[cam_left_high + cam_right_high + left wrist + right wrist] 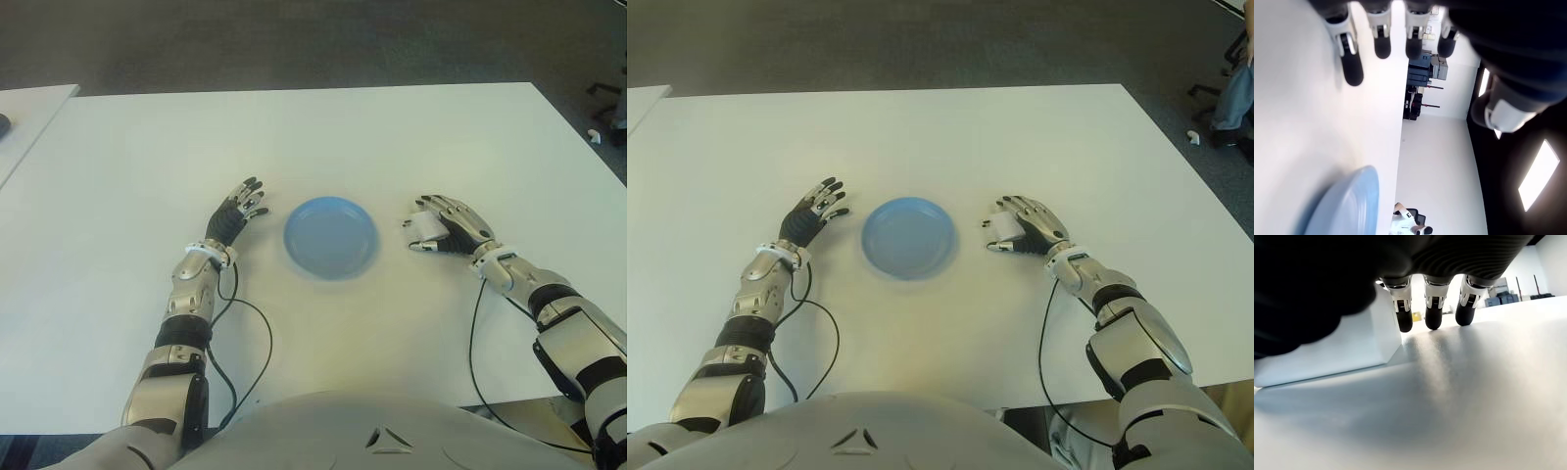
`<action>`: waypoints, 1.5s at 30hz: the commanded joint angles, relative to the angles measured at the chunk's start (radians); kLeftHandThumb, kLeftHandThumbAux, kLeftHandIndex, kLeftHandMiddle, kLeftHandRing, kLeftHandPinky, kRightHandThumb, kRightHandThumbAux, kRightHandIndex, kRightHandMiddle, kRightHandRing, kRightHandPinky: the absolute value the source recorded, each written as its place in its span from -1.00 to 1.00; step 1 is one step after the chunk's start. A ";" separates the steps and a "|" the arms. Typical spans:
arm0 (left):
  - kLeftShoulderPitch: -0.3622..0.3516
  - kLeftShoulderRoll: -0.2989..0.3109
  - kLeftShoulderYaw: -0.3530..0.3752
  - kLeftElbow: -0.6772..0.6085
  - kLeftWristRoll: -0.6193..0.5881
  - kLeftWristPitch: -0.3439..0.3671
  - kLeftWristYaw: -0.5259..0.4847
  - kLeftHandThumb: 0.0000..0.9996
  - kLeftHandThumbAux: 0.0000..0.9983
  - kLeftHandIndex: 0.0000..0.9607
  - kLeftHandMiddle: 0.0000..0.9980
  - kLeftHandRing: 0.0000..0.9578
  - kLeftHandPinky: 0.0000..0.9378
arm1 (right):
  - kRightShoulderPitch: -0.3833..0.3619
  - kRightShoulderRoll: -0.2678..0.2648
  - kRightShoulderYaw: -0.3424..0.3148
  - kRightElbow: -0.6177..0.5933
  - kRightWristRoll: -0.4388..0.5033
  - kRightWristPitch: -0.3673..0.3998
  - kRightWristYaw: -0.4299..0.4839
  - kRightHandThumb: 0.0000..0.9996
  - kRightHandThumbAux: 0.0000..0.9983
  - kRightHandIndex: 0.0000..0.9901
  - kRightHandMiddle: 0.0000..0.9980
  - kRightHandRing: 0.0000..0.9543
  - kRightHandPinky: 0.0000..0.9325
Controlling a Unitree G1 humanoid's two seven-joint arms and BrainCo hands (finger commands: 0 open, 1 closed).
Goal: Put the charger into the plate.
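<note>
Down low, the right robot hand [446, 227] is reaching over the white charger [1327, 350], which is sitting on the counter [323, 137] just right of the blue plate [330, 236]. Its fingers [1433, 308] are hanging loose around the block, not squeezing yet. It should pinch both flat sides firmly, then lift straight up before moving left over the plate. Left of the plate, the left robot hand [235, 215] is showing spread fingers, holding nothing.

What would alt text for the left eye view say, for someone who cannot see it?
A robot's right hand lies over a small white charger on a white table, just right of an empty blue plate. Its open left hand shows left of the plate.
</note>
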 commanded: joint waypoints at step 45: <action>0.015 -0.017 0.003 0.011 0.003 -0.011 0.016 -1.00 0.12 -0.91 -0.82 -0.88 -0.96 | 0.051 0.025 0.202 0.024 -0.236 0.269 -0.353 0.36 0.34 -0.09 0.56 0.64 0.79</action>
